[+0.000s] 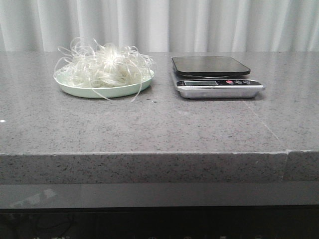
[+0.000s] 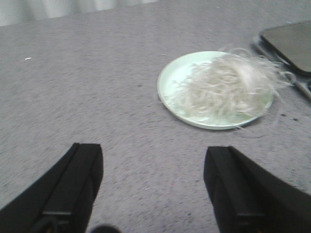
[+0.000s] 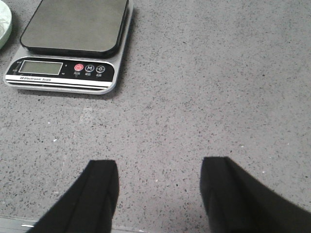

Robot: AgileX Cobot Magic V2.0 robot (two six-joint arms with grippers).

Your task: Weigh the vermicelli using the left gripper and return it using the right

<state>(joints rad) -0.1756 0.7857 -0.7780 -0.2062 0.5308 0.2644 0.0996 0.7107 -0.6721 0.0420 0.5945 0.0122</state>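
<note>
Currently vermicelli [image 1: 104, 67] heaped on pale green plate [image 1: 99, 91], beside kitchen scale [image 1: 218, 77]. Left gripper [image 2: 153, 189] and right gripper [image 3: 158, 194] both spread wide, empty.

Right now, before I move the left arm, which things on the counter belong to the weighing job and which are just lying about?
For the job:
- vermicelli, heaped on the plate
- scale, platform bare
- left gripper, jaws open, short of the plate
- right gripper, jaws open, near the scale

Lying about:
- white speck on the counter; otherwise nothing visible
</note>
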